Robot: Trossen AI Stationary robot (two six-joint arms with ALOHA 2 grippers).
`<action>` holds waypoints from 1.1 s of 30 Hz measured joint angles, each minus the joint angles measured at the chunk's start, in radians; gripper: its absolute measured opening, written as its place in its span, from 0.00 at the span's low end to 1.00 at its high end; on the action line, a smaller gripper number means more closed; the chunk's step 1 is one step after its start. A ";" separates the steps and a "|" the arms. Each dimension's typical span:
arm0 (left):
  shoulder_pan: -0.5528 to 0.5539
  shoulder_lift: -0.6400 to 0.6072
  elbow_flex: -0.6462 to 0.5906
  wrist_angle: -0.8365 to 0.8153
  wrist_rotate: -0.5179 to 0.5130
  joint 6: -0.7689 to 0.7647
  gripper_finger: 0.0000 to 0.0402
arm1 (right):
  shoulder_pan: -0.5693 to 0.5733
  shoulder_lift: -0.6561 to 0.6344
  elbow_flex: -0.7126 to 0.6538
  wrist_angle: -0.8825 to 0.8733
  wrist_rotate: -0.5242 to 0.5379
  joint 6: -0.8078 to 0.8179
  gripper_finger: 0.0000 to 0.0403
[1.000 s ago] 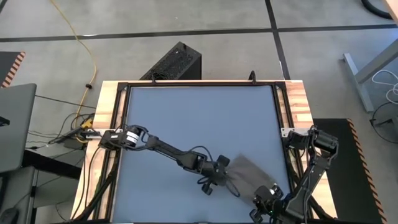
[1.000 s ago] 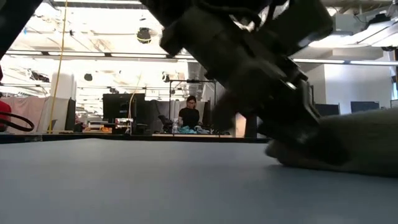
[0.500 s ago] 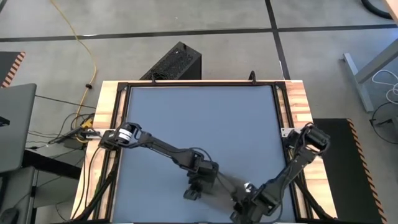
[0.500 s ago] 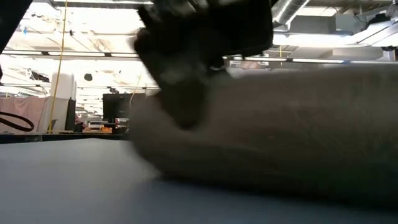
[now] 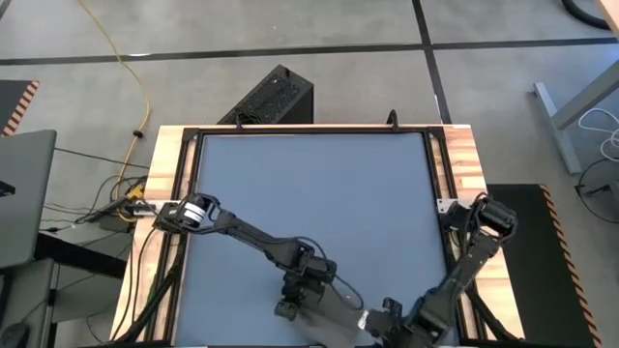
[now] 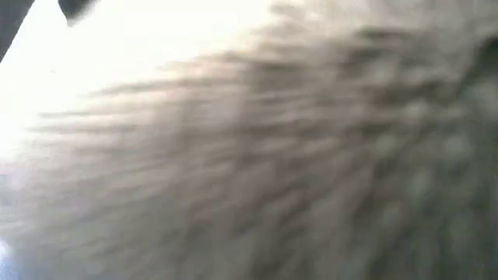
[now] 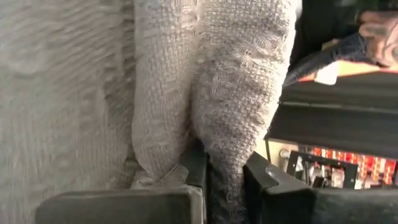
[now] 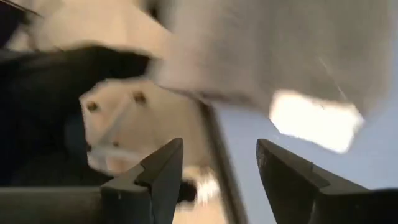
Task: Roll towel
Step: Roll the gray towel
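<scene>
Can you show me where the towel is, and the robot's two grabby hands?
towel [image 7: 236, 93], left wrist view: on the woven fold pinched between the fingers.
left gripper [image 7: 224, 186], left wrist view: between its fingertips, shut on the cloth.
right gripper [image 8: 219, 168], right wrist view: in the gap between its open fingertips.

arms: two dark jointed arms showing black cables along them
left arm [image 5: 242, 230]: wearing a pale band near its base
fingers [image 8: 163, 171]: showing dark, wedge-shaped tips

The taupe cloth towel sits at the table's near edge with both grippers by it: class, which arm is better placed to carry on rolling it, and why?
Probably the left. The left gripper is shut on a fold of the taupe cloth towel, while the right gripper stands open beside it, holding nothing.
</scene>
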 joint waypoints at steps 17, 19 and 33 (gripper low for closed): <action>0.151 0.000 -0.003 -0.030 0.011 -0.133 0.07 | -0.022 0.127 0.003 0.235 0.409 -0.538 0.52; 0.151 0.000 -0.003 -0.031 0.008 -0.132 0.07 | -0.033 0.126 0.004 0.194 0.408 -0.453 0.52; 0.224 -0.019 -0.003 -0.032 0.047 -0.074 0.30 | -0.034 0.126 0.003 -0.010 0.380 -0.101 0.06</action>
